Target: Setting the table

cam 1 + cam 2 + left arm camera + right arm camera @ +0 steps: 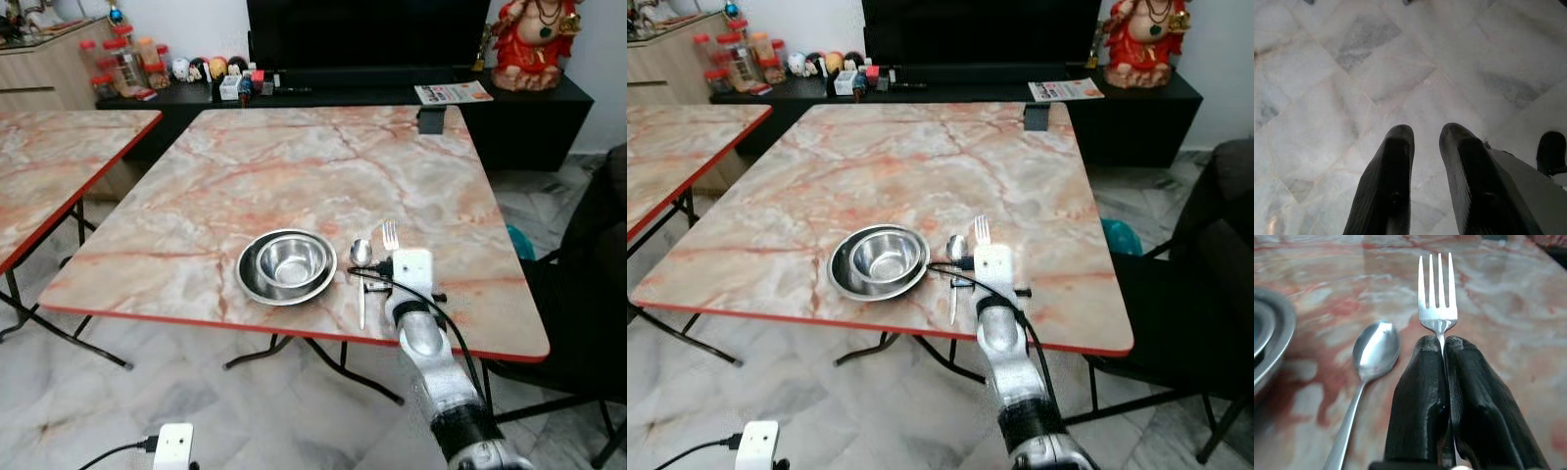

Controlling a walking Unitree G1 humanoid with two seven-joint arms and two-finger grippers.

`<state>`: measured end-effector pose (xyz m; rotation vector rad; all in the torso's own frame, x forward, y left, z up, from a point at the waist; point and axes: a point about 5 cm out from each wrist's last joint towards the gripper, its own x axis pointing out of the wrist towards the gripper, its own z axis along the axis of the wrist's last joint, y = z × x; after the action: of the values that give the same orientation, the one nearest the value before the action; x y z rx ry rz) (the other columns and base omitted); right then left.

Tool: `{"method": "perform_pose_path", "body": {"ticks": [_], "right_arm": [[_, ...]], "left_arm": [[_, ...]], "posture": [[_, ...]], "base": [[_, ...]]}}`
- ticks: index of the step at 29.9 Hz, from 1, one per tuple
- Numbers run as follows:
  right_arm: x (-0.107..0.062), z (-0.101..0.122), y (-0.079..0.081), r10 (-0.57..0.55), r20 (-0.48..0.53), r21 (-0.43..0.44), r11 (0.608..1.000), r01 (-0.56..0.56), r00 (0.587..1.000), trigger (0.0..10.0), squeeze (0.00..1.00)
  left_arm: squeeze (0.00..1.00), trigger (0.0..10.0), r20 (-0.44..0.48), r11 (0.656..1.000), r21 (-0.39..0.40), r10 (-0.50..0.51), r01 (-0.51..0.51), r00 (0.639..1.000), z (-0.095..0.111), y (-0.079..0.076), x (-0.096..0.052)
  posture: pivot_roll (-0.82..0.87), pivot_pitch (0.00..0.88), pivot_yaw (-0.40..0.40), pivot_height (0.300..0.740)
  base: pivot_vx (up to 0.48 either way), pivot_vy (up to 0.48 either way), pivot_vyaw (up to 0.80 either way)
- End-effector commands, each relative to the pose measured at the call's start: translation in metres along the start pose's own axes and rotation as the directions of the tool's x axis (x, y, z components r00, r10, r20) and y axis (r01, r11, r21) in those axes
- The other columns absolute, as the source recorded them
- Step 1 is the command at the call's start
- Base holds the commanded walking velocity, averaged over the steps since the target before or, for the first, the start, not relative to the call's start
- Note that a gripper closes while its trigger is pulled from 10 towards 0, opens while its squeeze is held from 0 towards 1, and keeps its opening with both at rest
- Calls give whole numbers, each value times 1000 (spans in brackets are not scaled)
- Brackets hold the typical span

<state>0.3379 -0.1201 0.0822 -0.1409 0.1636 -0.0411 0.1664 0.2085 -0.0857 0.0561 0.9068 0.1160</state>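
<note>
Marble table [294, 166], red edge, near side carries setting. Steel plate [251, 280] with bowl [291, 260] inside, near front edge. Spoon [361, 264] just right of plate, handle toward robot. Fork [1438, 293] right of spoon, parallel to it, tines away from robot. Right gripper [1444, 352] pinched tight on fork neck, 2 fingers along its long axis. Left gripper [1425, 142] hangs idle over floor, fingers narrowly apart, holding nothing.

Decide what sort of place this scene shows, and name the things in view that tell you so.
Probably a home living or dining room: a marble-patterned folding table set with a steel bowl, spoon and fork, a low dark cabinet beneath a large screen, and a tiled floor.
</note>
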Motion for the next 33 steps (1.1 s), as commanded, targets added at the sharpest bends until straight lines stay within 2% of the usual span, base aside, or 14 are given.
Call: {"method": "perform_pose_path", "body": {"ticks": [1, 9, 22, 33], "right_arm": [[-1, -2, 3, 3, -21, -6, 1000, -3, 1000, 10000, 0], [9, -10, 4, -33, -170, 20, 999, 37, 985, 10000, 0], [14, -11, -3, -100, -208, 7, 995, 103, 973, 10000, 0], [15, -14, -6, -113, -235, 19, 992, 121, 965, 10000, 0]], "left_arm": [[0, 10000, -14, 1000, 5, 5, -5, 1000, -3, 3, -1], [0, 10000, -29, 1000, -2, 6, -6, 1000, -6, 4, -1], [0, 10000, -36, 1000, -8, 10, -10, 999, -7, 6, -2], [0, 10000, -42, 1000, -4, 13, -13, 999, -9, 8, -2]], "posture": [[-46, 0, 63, 732], [-28, 0, 57, 732], [-20, 0, 63, 732], [-20, 0, 65, 732]], "base": [[0, 0, 0], [0, 0, 0], [0, 0, 0], [0, 0, 0]]}}
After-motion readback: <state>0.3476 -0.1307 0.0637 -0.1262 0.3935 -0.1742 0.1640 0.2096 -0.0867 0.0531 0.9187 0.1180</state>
